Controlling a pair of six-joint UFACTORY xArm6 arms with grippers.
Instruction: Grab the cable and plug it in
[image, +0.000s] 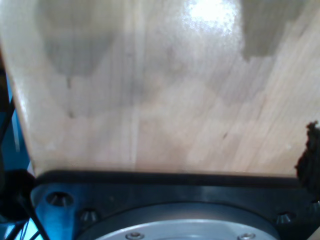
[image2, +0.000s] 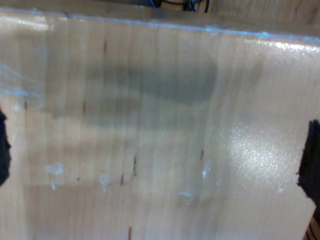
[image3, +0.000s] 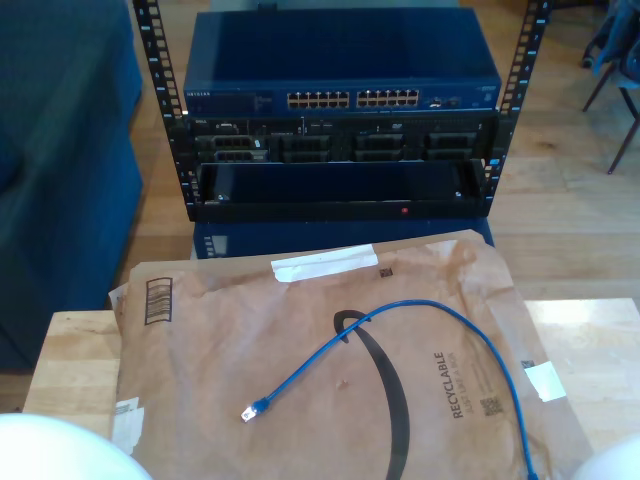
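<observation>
The blue cable (image3: 400, 308) lies in a loose arc on a brown paper mailer (image3: 230, 340) in the exterior view. Its clear plug (image3: 252, 410) rests near the mailer's front, and the other end runs off the bottom edge at the exterior view's right. Neither gripper touches it. My second gripper (image2: 157, 155) is open over bare wood, with dark fingertips (image2: 311, 160) far apart at the picture's edges. My first gripper (image: 160, 160) also hangs over bare wood, with one dark fingertip (image: 312, 155) far out at the edge and nothing in the jaws.
Behind the table stands a black rack (image3: 340, 190) holding a blue network switch (image3: 340, 60) with a row of ports (image3: 350, 99). White rounded arm parts (image3: 55, 450) show at the exterior view's bottom corners. A black base plate (image: 165, 187) borders the wood.
</observation>
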